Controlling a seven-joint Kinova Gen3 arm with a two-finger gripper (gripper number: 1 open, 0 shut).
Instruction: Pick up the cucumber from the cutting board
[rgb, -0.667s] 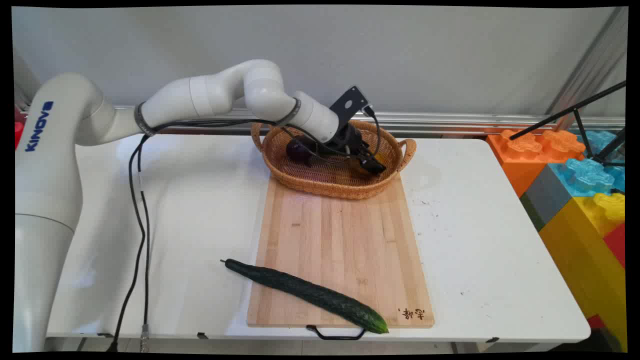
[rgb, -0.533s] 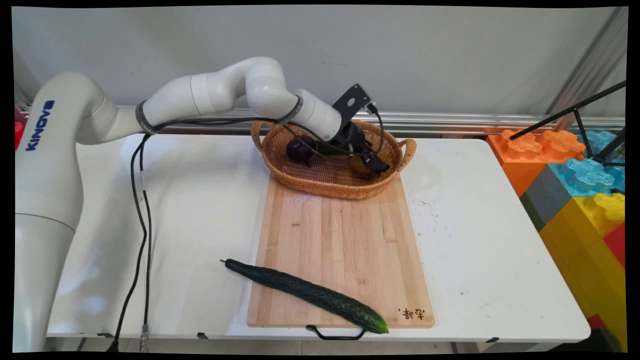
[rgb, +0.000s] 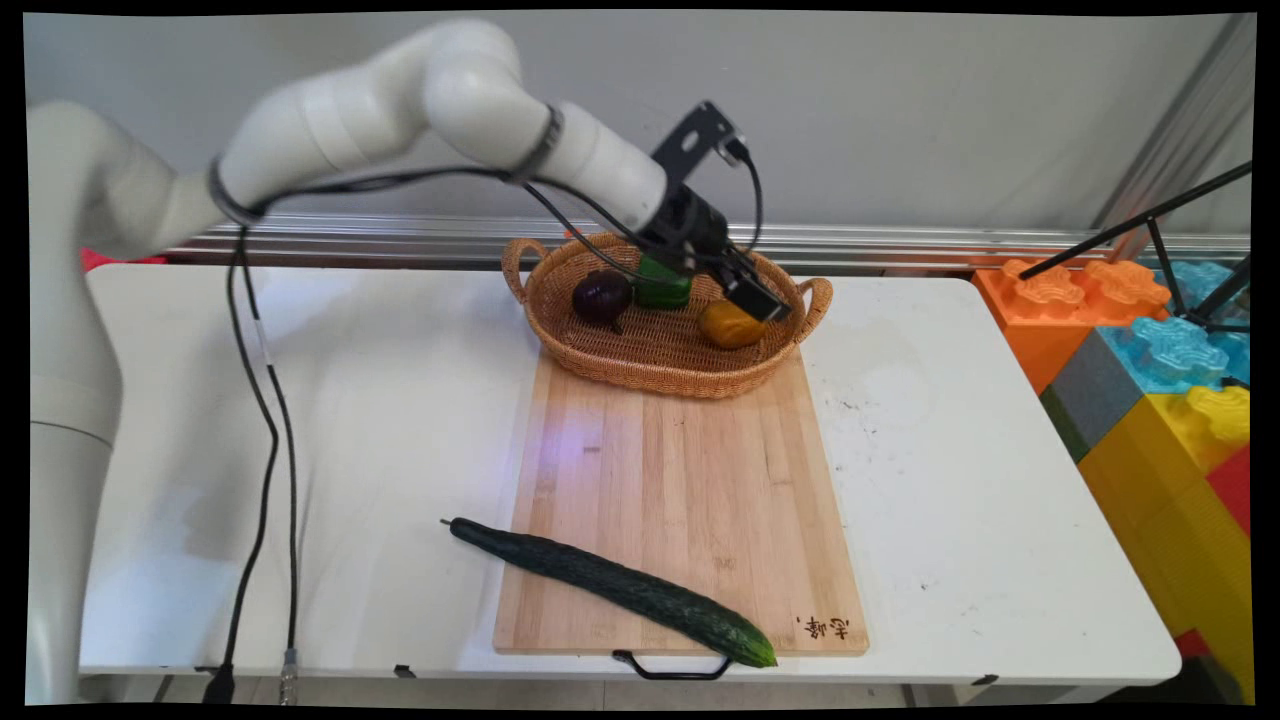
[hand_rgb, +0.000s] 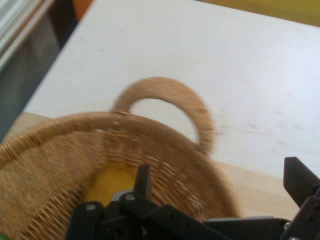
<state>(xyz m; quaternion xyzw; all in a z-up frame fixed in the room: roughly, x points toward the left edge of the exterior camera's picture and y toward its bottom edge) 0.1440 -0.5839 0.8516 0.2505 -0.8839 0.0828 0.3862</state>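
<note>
Main view: black gripper (rgb: 762, 298) hangs over the right half of the woven wicker basket (rgb: 600, 368), just above the orange-yellow rounded fruit (rgb: 730, 325). Fingers spread apart, gripping nothing. Hand view shows one finger (hand_rgb: 143, 181) over the yellow patch, the other finger (hand_rgb: 298, 180) well off to the side, outside the rim.

The basket is oval, with loop handles at both ends. It sits at the far end of the wooden cutting board (rgb: 680, 500), near the desk's (rgb: 400, 400) back edge. Inside it: a dark purple round vegetable (rgb: 601, 298) on the left, a green blocky piece (rgb: 662, 285) in the middle, partly behind the wrist.

A long dark-green bumpy cucumber (rgb: 610, 586) lies diagonally across the board's near-left corner, stem end on bare desk.
</note>
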